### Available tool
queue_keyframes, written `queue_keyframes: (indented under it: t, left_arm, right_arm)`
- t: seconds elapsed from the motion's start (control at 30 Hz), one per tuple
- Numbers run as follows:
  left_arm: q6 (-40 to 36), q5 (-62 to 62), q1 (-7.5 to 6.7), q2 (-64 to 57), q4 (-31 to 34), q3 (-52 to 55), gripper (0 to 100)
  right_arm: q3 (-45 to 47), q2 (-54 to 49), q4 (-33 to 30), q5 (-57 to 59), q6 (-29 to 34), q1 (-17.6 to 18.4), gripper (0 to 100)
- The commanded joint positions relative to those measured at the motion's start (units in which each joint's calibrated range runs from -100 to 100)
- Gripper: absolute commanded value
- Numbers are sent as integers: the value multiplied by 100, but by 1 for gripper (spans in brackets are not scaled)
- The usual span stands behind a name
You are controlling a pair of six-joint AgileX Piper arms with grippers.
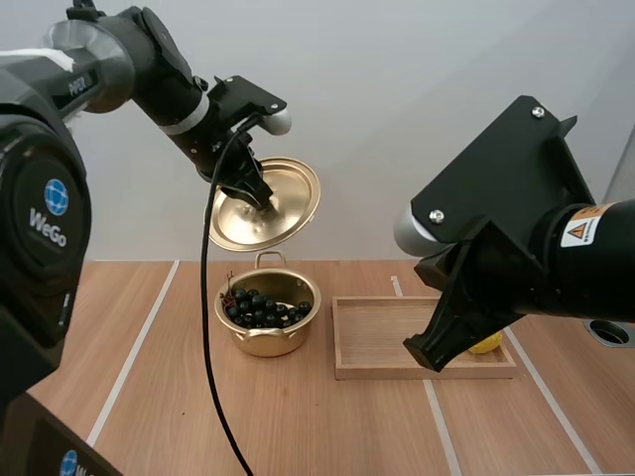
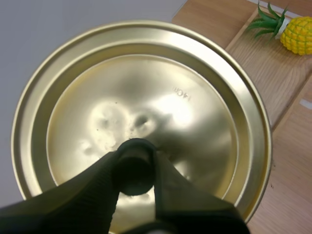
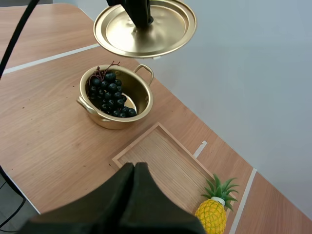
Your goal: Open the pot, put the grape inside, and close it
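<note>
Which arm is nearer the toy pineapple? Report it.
Right. The right arm hangs its shut jaws over the wooden tray, beside the toy pineapple; the left arm grips the lid by its knob above the pot of grapes, beyond the tray.

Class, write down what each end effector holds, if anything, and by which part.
The left end effector holds the lid by its black knob, in the air above the pot. The right end effector is shut on nothing, above the tray.

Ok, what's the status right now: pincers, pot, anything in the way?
Left pincer shut on lid, tilted above pot. Right pincer shut, empty, near tray. Grapes inside pot. Nothing between lid and pot.
</note>
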Motion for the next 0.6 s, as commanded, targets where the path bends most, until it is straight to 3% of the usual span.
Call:
queue_keyframes:
  t: [0.0,0.57]
  left_arm:
    - [-119,0,-76,139,-2,13,0]
    - [-196,0,-94,1073,317,400,0]
  right_arm:
    - [24,-37,40,0,17,-11,0]
    - [24,-37,-6,0,17,-11,0]
